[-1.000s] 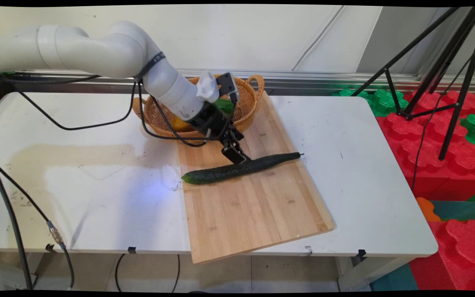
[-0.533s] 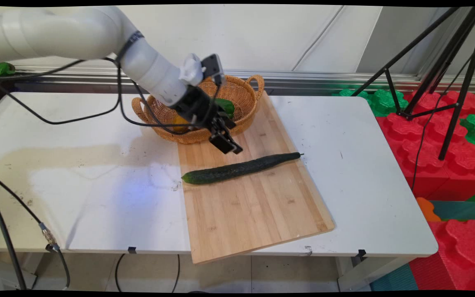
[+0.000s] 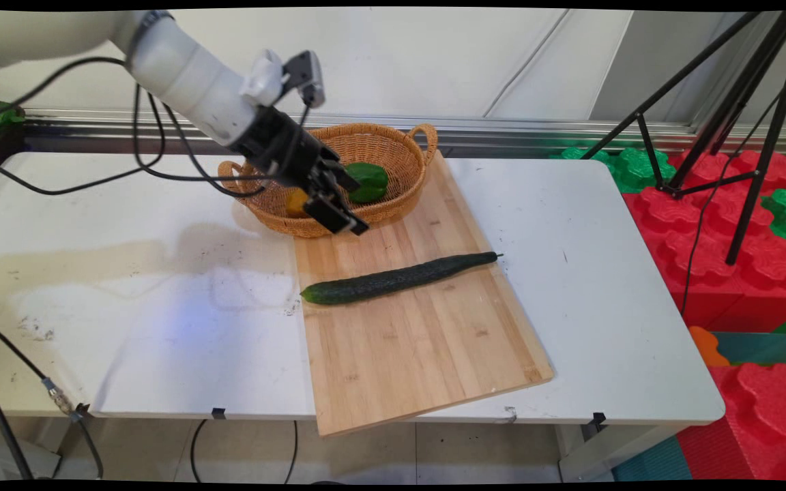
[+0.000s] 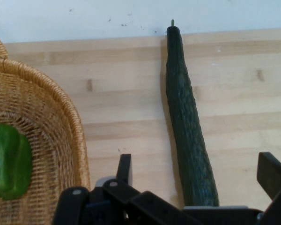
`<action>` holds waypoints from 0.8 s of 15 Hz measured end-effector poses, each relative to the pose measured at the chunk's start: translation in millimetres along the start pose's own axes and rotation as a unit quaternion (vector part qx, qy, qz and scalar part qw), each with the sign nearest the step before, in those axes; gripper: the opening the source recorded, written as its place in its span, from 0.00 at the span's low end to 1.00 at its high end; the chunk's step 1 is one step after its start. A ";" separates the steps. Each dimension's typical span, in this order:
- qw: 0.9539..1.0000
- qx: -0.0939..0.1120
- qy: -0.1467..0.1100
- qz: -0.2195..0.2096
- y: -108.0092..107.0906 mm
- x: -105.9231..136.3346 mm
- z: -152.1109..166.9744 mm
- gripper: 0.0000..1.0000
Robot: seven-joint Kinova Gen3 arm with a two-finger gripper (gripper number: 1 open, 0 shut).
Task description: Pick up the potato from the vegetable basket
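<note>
Up and away goes the gripper [image 3: 344,219]: a second ago it was down at the cucumber [image 3: 396,277], and now it has lifted and pulled back toward the basket [image 3: 403,146], leaving the cucumber lying where it was. Its fingers [image 4: 271,174] stand spread wide apart with nothing between them, and in the hand view the cucumber [image 4: 187,117] runs away from the gap between them.

The gripper hangs over the near rim of the basket, where that rim meets the far end of the cutting board [image 3: 406,341]. The cucumber lies flat on the board on the near side of the basket, clear of it, crosswise on the wood, its stem tip reaching the board's right edge and its blunt end at the left edge.

Inside the basket sits a green pepper [image 3: 368,181], and beside it something yellow [image 3: 295,202], mostly hidden behind the gripper. The basket stands at the board's far end on the white table [image 3: 604,286]. Right of the table, well clear of the basket, a black tripod [image 3: 734,102] stands over red and green foam blocks [image 3: 720,273].
</note>
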 end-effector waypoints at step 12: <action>1.000 0.010 0.006 -0.010 -11.6 -7.2 -64.0 1.00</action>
